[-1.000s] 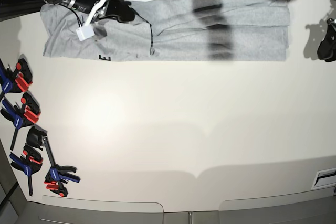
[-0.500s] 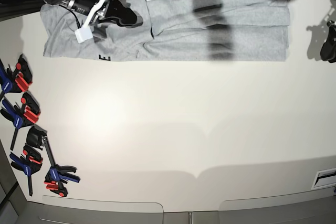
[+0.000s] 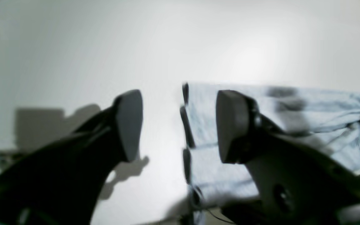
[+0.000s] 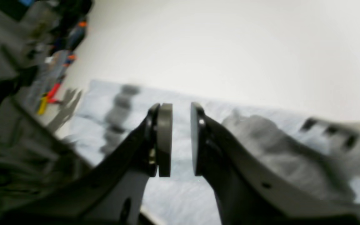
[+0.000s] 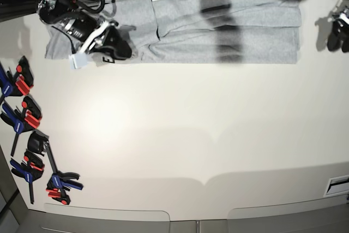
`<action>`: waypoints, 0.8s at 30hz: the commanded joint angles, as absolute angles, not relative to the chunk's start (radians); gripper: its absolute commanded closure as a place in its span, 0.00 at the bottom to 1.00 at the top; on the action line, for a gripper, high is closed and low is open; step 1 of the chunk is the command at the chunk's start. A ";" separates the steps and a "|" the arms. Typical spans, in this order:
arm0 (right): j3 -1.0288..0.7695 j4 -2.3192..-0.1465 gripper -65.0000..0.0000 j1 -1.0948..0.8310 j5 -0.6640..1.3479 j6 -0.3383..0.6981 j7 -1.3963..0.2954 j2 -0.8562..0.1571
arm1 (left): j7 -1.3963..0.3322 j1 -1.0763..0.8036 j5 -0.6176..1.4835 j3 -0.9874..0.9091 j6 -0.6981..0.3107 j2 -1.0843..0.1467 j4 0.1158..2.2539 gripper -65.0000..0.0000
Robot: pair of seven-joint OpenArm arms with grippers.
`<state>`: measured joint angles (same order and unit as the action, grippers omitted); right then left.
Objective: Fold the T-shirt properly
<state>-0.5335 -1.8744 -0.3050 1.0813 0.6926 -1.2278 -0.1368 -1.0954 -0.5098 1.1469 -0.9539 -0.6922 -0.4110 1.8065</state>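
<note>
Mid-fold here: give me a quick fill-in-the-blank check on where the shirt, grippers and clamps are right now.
1. The T-shirt lies along the table's ____ edge in the base view.
2. The left gripper's jaws stand wide ____, with nothing between them.
3. The right gripper hangs above the ____.
4. The red and blue clamps lie at the base view's ____ side.

Missing words: far; open; T-shirt; left

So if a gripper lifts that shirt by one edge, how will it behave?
The T-shirt would probably sag and drape, not hold shape: it lies limp with soft creases. Its folded layers look loose, so lifting one edge likely peels them apart. A push would probably bunch it up rather than slide it whole across the table.
</note>
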 commanded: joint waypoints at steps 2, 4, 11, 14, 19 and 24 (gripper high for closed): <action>-0.538 -1.892 0.86 -0.267 1.067 0.698 -1.203 -0.146 | -1.068 -0.530 1.166 -0.962 -0.698 -0.394 1.819 0.45; -0.538 -1.892 0.86 -0.246 1.032 0.698 -1.198 -0.146 | -1.067 -0.533 1.156 -0.962 -0.677 -0.354 1.810 0.45; -0.537 -1.892 0.86 -0.244 1.021 0.698 -1.183 -0.147 | -1.009 -0.523 1.127 -0.962 -0.651 -0.302 1.592 0.45; -0.537 -1.892 0.86 -0.244 1.031 0.698 -1.182 -0.147 | -1.004 -0.506 1.130 -0.961 -0.662 -0.302 1.479 0.45; -0.535 -1.892 0.86 -0.244 1.032 0.698 -1.174 -0.147 | -1.040 -0.477 1.137 -0.960 -0.698 -0.302 1.378 0.45; -0.535 -1.892 0.86 -0.244 1.033 0.698 -1.173 -0.147 | -1.046 -0.465 1.134 -0.936 -0.698 -0.300 1.368 0.45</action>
<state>-0.5331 -1.8748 -0.2516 1.0019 0.6926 -1.1969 -0.1383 -1.0504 -0.4595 1.1183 -0.9314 -0.6888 -0.2832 1.3582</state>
